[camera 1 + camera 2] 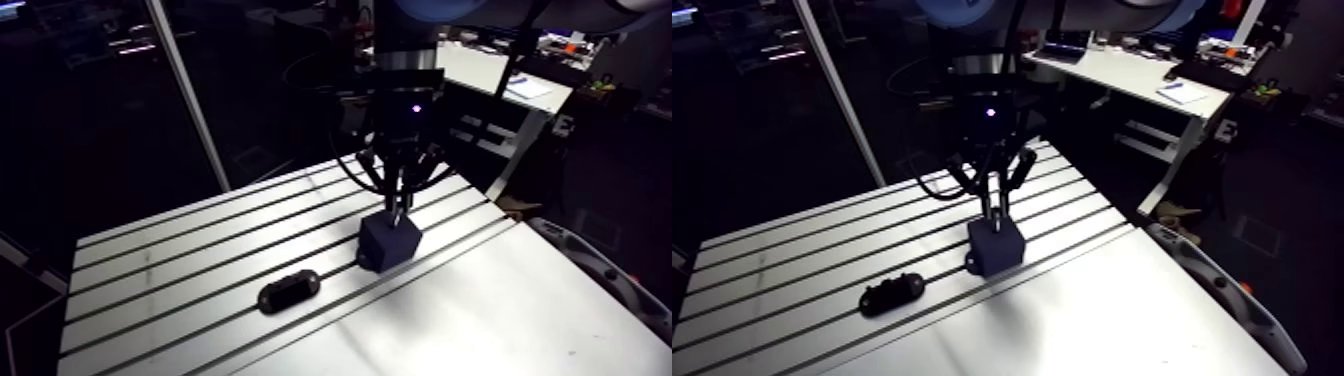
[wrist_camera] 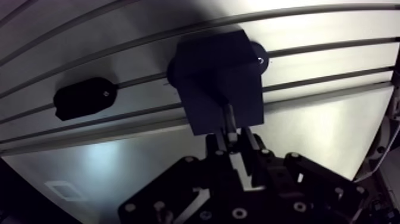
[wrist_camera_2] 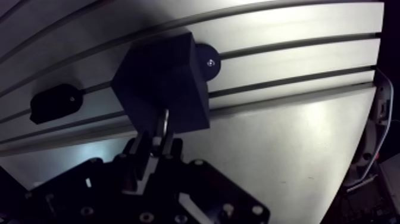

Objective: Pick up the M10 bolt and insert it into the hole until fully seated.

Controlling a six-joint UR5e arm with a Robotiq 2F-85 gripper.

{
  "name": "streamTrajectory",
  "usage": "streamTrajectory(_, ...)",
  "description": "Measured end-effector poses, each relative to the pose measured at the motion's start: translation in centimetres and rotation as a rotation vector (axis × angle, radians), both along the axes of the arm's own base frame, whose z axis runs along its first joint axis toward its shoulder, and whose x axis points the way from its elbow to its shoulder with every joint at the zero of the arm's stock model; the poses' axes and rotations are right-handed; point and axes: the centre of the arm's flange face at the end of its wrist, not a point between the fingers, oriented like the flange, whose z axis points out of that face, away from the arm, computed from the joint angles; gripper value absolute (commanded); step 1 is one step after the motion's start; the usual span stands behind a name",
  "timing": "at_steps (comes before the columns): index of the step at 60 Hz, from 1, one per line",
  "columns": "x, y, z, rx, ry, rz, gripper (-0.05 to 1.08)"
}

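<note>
Wrist view: slotted desk (image 2: 309, 143) carrying a dark block (image 2: 217, 77); above it, pincer (image 2: 231, 138) pinching the bolt (image 2: 229, 116) upright, tip at the block's top face; black oval piece (image 2: 82, 98) well apart

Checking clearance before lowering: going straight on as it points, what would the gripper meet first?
The bolt held in the gripper would meet the dark block right below it; depth is unclear, so the tip may already touch.
</note>
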Motion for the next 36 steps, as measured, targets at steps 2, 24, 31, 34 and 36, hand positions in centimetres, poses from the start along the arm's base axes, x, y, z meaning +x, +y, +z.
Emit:
streamTrajectory(2, -0.01, 0.01, -0.05, -0.001, 0.0, 0.0, 1.08)
streamTrajectory(24, -0.02, -0.02, -0.22, -0.004, -0.002, -0.001, 1.08)
streamTrajectory(31, -0.02, -0.03, -0.29, -0.005, -0.003, -0.002, 1.08)
streamTrajectory(34, -0.02, -0.03, -0.33, -0.005, -0.003, -0.002, 1.08)
streamTrajectory(36, -0.02, -0.03, -0.35, -0.006, -0.003, -0.003, 1.08)
